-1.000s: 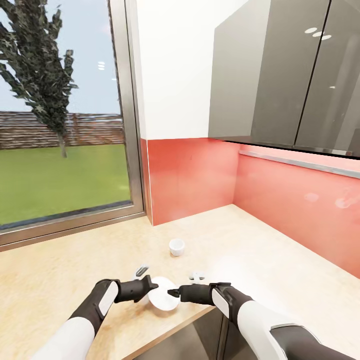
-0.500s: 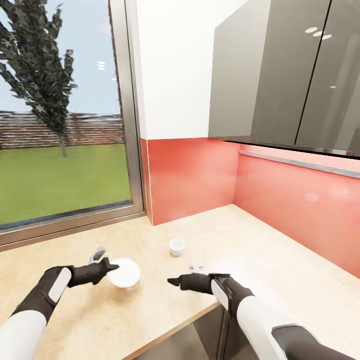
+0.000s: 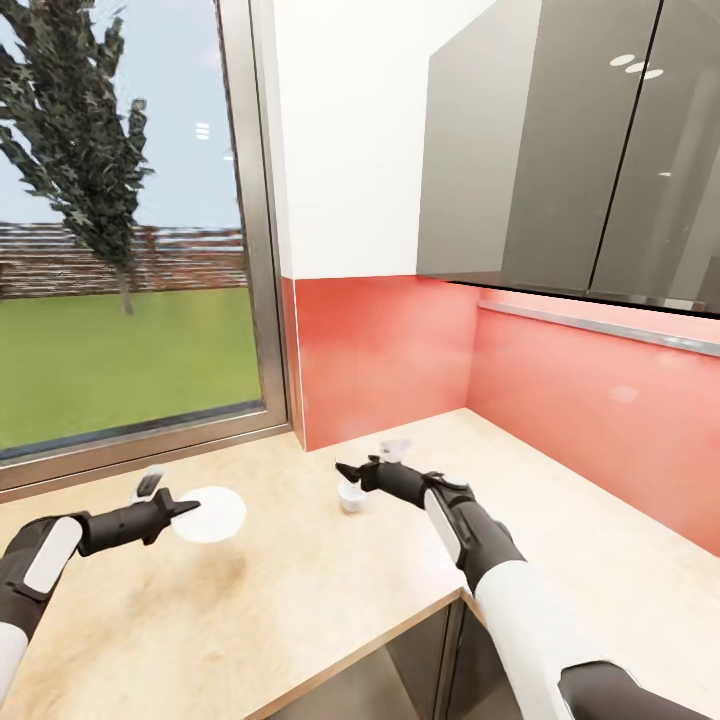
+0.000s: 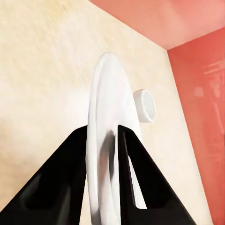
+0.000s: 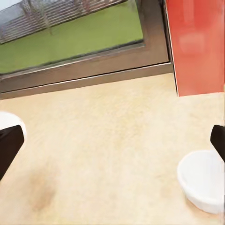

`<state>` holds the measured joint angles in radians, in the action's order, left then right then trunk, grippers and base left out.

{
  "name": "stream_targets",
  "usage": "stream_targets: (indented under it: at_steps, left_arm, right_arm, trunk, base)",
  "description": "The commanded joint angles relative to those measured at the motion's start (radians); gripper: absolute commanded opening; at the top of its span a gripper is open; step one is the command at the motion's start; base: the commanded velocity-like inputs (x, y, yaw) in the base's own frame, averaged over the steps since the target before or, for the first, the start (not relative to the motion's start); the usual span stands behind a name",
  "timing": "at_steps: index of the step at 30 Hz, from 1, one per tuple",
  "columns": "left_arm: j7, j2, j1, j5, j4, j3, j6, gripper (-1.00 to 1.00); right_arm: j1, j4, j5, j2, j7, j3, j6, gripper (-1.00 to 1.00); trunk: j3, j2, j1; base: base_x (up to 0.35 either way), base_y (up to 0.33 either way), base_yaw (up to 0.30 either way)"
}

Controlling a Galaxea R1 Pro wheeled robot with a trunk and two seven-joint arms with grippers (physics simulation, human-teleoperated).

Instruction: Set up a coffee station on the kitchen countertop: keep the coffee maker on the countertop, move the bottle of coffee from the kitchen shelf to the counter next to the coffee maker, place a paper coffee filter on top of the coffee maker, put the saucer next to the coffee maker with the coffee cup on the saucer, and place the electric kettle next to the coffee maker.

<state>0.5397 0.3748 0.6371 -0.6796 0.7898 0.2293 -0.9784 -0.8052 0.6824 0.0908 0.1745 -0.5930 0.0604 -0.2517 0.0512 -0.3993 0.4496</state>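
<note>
My left gripper [image 3: 172,496] is shut on the rim of the white saucer [image 3: 212,515], holding it a little above the tan kitchen countertop [image 3: 300,590] at the left. The left wrist view shows the saucer [image 4: 110,112] edge-on between the two black fingers [image 4: 70,173]. The small white coffee cup [image 3: 351,497] stands upright on the counter near the corner. My right gripper [image 3: 367,460] hovers open just over and behind it. In the right wrist view the coffee cup [image 5: 204,185] lies close to one finger [image 5: 218,140], with nothing between the jaws.
A large window [image 3: 120,300] with a metal sill runs along the counter's back left. Red backsplash [image 3: 560,420] walls off the corner and right side. Grey wall cabinets [image 3: 570,150] hang above. The counter's front edge [image 3: 350,655] is close below my arms.
My left gripper has carried the saucer from the front edge leftward and away from the right hand. The right gripper has moved forward to the coffee cup.
</note>
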Motion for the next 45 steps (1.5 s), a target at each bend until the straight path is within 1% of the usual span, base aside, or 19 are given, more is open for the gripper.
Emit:
stream_targets:
  at_steps: [1,3,7,12,15,22,32,45]
  left_arm:
    - [0.004,0.0,0.0,0.004,0.0,0.002,-0.003,-1.0]
    - [0.006,-0.002,0.0,0.003,0.0,0.001,0.002,-1.0]
    - [0.013,0.001,-0.001,0.003,0.0,0.002,0.004,-1.0]
    - [0.078,0.004,-0.002,0.009,-0.001,0.0,0.009,-1.0]
    - [0.093,0.004,-0.002,0.013,-0.001,0.0,0.01,-1.0]
    - [0.097,0.004,-0.002,0.014,-0.001,0.001,0.01,-1.0]
    - [0.097,0.003,-0.001,0.012,-0.001,0.001,0.01,-1.0]
    - [0.097,0.002,-0.001,0.011,-0.001,0.001,0.01,-1.0]
  right_arm:
    - [0.0,0.018,0.009,0.0,-0.001,0.0,-0.01,1.0]
    - [0.0,0.048,0.009,0.0,-0.002,0.0,-0.011,1.0]
    - [0.0,0.07,0.009,0.0,-0.004,0.002,-0.011,1.0]
    - [0.0,0.106,0.007,0.0,-0.005,0.003,-0.015,1.0]
    - [0.001,0.111,0.008,0.0,-0.005,0.003,-0.017,1.0]
    - [0.001,0.119,0.009,0.0,-0.005,0.004,-0.017,1.0]
    - [0.001,0.121,0.009,0.0,-0.005,0.003,-0.017,1.0]
    - [0.001,0.12,0.008,0.0,-0.005,0.003,-0.017,1.0]
  trunk:
    - [-0.001,-0.001,0.0]
    - [-0.001,-0.001,0.0]
    - [-0.001,-0.001,0.0]
    - [-0.001,-0.001,0.0]
    - [-0.001,-0.001,0.0]
    - [-0.001,-0.001,0.0]
    - [0.0,-0.001,0.0]
    - [0.009,-0.001,0.0]
  base:
    - [0.0,0.0,0.0]
    - [-0.129,0.0,0.0]
    - [-0.295,0.0,0.0]
    - [-0.331,0.0,0.0]
    - [-0.335,0.0,0.0]
    - [-0.335,0.04,0.0]
    - [-0.298,0.204,0.012]
    - [-0.287,0.212,0.221]
